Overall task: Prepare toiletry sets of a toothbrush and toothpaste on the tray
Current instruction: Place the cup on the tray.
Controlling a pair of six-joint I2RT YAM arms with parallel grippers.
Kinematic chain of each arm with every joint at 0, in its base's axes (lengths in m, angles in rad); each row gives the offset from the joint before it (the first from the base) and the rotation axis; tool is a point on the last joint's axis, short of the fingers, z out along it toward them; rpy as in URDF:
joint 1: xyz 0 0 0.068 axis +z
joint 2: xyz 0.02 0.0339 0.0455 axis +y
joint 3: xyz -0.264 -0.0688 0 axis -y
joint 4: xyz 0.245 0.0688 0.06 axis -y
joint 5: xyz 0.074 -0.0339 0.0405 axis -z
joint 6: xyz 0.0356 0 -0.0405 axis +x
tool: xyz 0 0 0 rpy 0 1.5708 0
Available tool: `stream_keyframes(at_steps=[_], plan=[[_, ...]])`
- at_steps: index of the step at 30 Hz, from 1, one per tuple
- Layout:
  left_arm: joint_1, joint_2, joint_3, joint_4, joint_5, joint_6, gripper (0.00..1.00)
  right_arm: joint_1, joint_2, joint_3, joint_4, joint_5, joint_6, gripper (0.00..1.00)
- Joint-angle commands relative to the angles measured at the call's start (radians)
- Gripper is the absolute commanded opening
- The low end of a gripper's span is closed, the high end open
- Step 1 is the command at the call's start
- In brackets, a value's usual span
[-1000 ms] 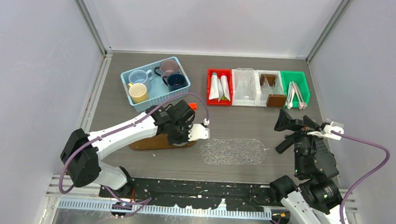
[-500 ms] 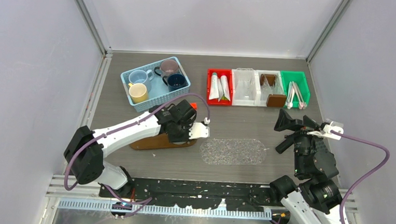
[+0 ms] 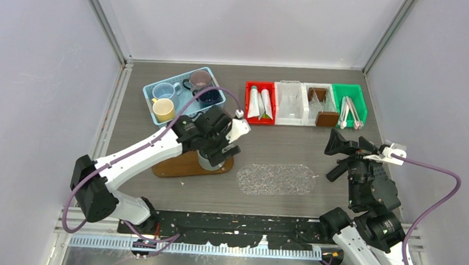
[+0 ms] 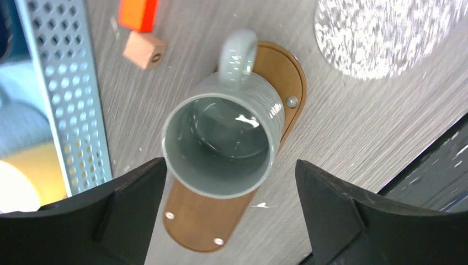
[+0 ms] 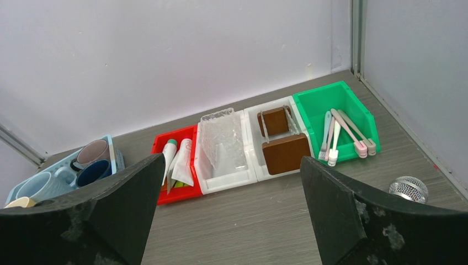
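Left jaws spread wide above grey-green mug (image 4: 221, 143); mug stands on tray (image 4: 193, 212).

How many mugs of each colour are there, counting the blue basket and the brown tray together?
grey-green mug: 1
light blue mug: 1
cream-yellow mug: 1
mauve mug: 1
navy mug: 1
Total: 5
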Motion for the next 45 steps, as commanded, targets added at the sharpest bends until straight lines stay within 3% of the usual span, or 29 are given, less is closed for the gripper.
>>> stream_keyframes(at_steps=[1,4,11,18,25,36,45], plan=[[-0.004,-0.054,0.106,-0.068,-0.180,-0.475,0.93,0.006,-0.001,0.003,0.041,-0.003,-0.013,1.00],[-0.004,-0.040,0.149,-0.167,-0.311,-0.804,0.95,0.006,-0.002,0.002,0.042,-0.004,-0.011,1.00],[-0.004,0.057,0.170,-0.377,-0.373,-1.414,0.92,0.007,-0.001,0.000,0.045,-0.007,-0.010,1.00],[-0.004,0.060,0.131,-0.458,-0.381,-1.756,0.82,0.013,-0.009,-0.001,0.044,-0.007,-0.010,1.00],[-0.004,-0.019,-0.007,-0.359,-0.410,-1.961,0.77,0.014,-0.030,-0.003,0.046,-0.002,-0.011,1.00],[-0.004,0.056,-0.044,-0.259,-0.375,-2.033,0.65,0.018,-0.045,-0.005,0.048,-0.002,-0.011,1.00],[-0.004,0.094,-0.058,-0.201,-0.371,-2.086,0.41,0.018,-0.052,-0.007,0.048,0.001,-0.013,1.00]])
